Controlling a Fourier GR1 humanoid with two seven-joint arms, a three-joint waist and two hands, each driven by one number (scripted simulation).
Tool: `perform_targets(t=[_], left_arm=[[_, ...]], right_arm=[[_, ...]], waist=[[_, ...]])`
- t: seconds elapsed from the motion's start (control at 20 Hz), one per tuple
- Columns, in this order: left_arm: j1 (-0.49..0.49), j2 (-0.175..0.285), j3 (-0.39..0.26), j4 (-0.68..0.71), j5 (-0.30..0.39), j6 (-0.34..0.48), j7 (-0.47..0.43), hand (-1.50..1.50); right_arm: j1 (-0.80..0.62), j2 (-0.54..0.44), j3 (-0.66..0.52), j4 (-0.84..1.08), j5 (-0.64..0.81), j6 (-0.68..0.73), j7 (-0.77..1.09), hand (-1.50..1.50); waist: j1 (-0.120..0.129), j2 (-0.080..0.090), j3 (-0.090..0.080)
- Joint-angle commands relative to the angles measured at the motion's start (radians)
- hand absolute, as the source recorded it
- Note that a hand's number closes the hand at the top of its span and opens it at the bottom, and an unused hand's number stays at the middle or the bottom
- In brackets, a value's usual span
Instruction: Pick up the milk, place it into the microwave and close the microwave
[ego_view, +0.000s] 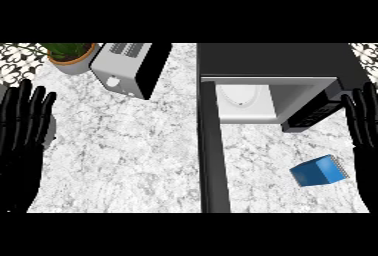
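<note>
Head view shows the milk (317, 171), a blue carton, on the worktop (125, 150) at about 4 o'clock. It sits in front of the microwave's (273, 60) opening and to the right of its door (212, 150), which stands swung out as a dark strip running toward 6 o'clock. The right hand (363, 120) rests at 3 o'clock, fingers straight, spread and pointing up, holding nothing and apart from the carton. The left hand (22, 135) rests likewise at 9 o'clock, fingers spread and empty.

The step in hand is, by my judgement, the reach for the milk. The right hand is the nearer one and should come down and to the left. The carton sits turned askew to the worktop's edges, so the hand should turn to meet two opposite flat faces rather than the corners. The path to the opening at 1 o'clock looks free, provided the carton goes in low and clear of the door.

Hard to make out: whether the carton stands upright or lies on its side. The right hand is cut by the edge, so its thumb does not show. Inside the microwave only a pale plate (242, 95) is visible; the cavity's depth is hidden under its dark top.
</note>
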Motion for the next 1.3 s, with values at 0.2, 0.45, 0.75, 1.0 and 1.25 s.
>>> perform_targets(t=[0.2, 0.45, 0.75, 1.0, 1.25], left_arm=[[0.021, -0.003, -0.005, -0.008, 0.023, -0.037, 0.0, -1.5], [0.189, -0.082, -0.077, -0.152, 0.174, -0.052, 0.106, -1.5], [0.354, -0.053, 0.001, -0.29, 0.299, -0.139, 0.101, -1.5], [0.529, -0.027, 0.085, -0.366, 0.426, -0.253, 0.073, -1.5], [0.596, -0.042, 0.11, -0.443, 0.466, -0.272, 0.084, -1.5]], right_arm=[[0.084, -0.174, -0.212, -0.114, -0.276, 0.212, 0.049, -1.5], [0.242, -0.174, -0.245, -0.157, -0.445, 0.338, 0.007, -1.5], [0.278, -0.144, -0.308, -0.101, -0.427, 0.399, -0.013, -1.5], [0.226, -0.162, -0.338, -0.074, -0.379, 0.361, 0.035, -1.5], [0.248, -0.165, -0.389, -0.011, -0.36, 0.403, 0.002, -1.5]], waist=[[-0.003, -0.015, 0.018], [-0.003, -0.019, 0.018], [0.009, -0.016, 0.017], [0.02, -0.017, 0.017], [0.022, -0.017, 0.017]])
